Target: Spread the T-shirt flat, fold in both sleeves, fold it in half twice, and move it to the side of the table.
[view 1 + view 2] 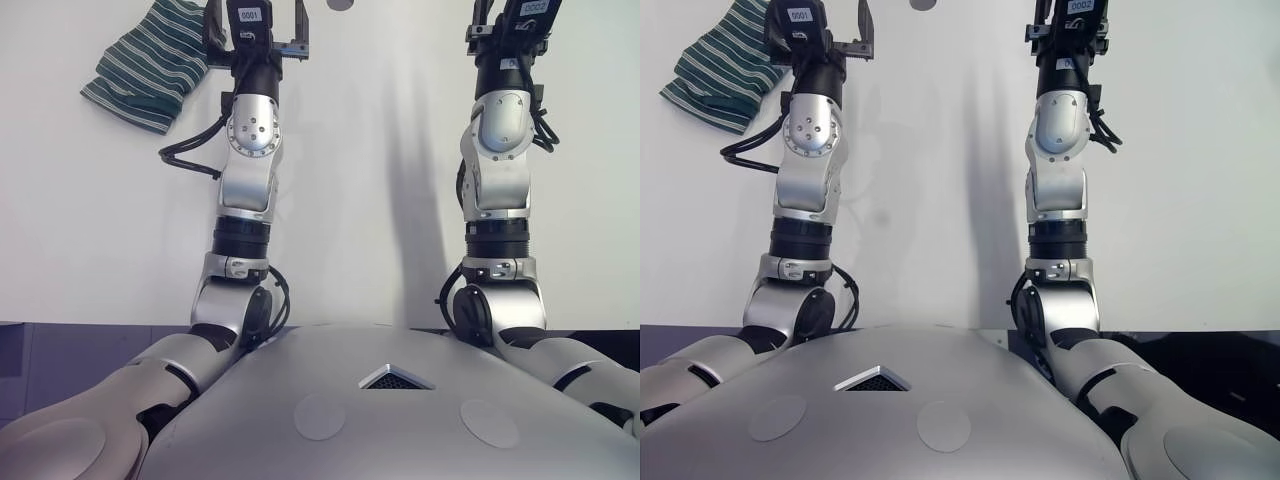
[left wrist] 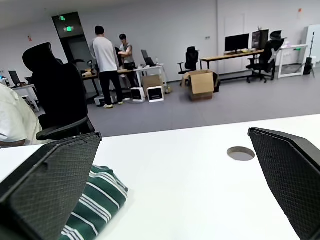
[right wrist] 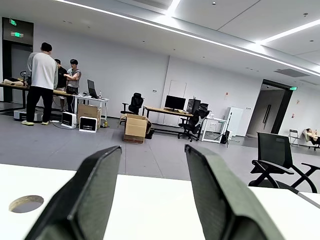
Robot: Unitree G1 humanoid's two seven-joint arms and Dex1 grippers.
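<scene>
The T-shirt point(image 1: 145, 65) is green with white stripes and lies folded in a small bundle at the far left of the white table point(image 1: 380, 150). My left gripper point(image 1: 257, 12) is open wide just to the right of it, with nothing between its fingers. In the left wrist view, one finger point(image 2: 50, 185) stands in front of the shirt's edge point(image 2: 100, 197); whether they touch I cannot tell. My right gripper point(image 3: 155, 200) is held over the bare table at the far right, open and holding nothing, well away from the shirt.
A round cable hole point(image 2: 240, 153) sits in the tabletop near the far edge, between the two arms. Beyond that edge a black office chair point(image 2: 57, 90) stands close behind the shirt's corner.
</scene>
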